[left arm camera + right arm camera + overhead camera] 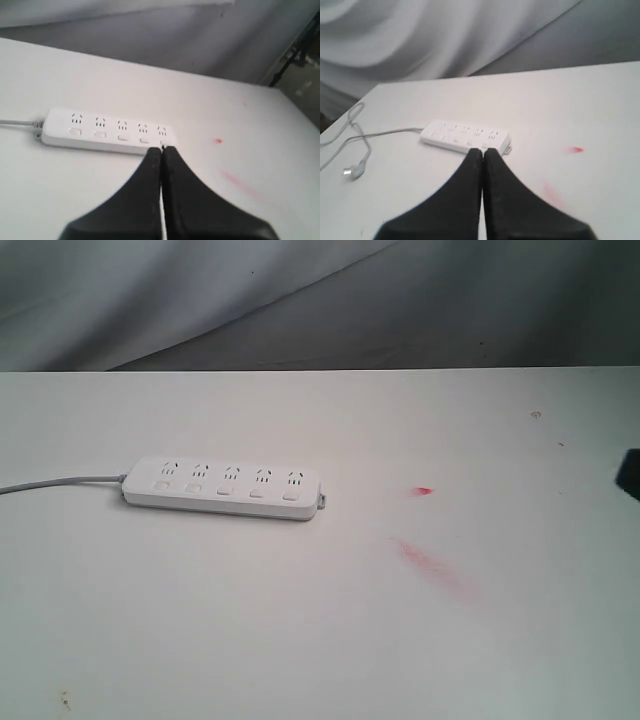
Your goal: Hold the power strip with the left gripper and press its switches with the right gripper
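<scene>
The white power strip (222, 489) lies flat on the white table, left of the middle, with its five switches (224, 491) in a row along its near side and a grey cord (60, 483) leaving its left end. It also shows in the left wrist view as the power strip (107, 132) and in the right wrist view as the power strip (465, 135). My left gripper (161, 148) is shut, empty, raised short of the strip's tab end. My right gripper (483, 150) is shut too, empty, and apart from the strip. A dark bit of the right arm (629, 473) shows at the exterior view's right edge.
Red smears (432, 562) and a red spot (422, 491) mark the table right of the strip. The cord runs off to a plug (351, 171) near the table's edge. A grey cloth backdrop (320, 300) hangs behind the table.
</scene>
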Controlling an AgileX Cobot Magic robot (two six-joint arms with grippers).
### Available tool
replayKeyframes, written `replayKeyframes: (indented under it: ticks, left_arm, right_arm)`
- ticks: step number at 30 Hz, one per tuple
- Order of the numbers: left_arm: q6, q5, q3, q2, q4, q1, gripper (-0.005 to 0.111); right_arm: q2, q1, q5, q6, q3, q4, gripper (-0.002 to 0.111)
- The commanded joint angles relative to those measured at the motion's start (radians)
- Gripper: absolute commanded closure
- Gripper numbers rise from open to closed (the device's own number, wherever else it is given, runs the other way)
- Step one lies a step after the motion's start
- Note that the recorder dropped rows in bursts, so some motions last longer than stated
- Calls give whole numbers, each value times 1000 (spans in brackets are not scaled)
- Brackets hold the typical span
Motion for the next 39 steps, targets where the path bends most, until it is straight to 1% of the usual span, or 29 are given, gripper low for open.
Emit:
replayKeyframes:
  ticks: [1,5,7,10,14,18,21,24,26,29,32,34,38,39]
  left_arm:
    - [127,24,-98,241,-9,-15,107]
    - [166,26,-187,453,-11,-15,107]
    - [185,36,-237,559,-13,-15,107]
    - [213,80,-318,702,-13,-15,107]
    - [230,131,-415,878,-13,-15,107]
    - [230,145,-522,1022,-13,-8,107]
    - [230,202,-609,1125,-13,37,107]
    - [230,280,-694,1234,-30,101,107]
    - [231,321,-741,1296,-56,144,107]
    - [239,347,-793,1367,-59,176,107]
    - [258,342,-815,1420,-59,178,107]
    - [260,312,-822,1449,-59,178,107]
    - [258,227,-825,1472,-38,178,107]
    - [258,223,-843,1482,-35,178,107]
  right_arm:
    - [207,45,-2,-146,-57,122,108]
    - [368,147,-103,-161,-105,127,108]
    - [471,234,-177,-161,-137,112,108]
    - [606,335,-264,-161,-187,97,108]
    - [788,417,-296,-152,-287,60,108]
    - [979,437,-290,-149,-398,43,108]
    - [1097,437,-272,-108,-489,-15,108]
    - [1201,437,-238,-19,-587,-133,108]
    - [1265,437,-206,80,-662,-242,108]
    - [1359,437,-134,248,-777,-423,108]
    - [1445,437,-30,390,-906,-593,108]
    - [1504,437,46,443,-998,-656,108]
    - [1596,437,158,474,-1153,-692,108]
    - [1638,437,209,486,-1224,-692,108]
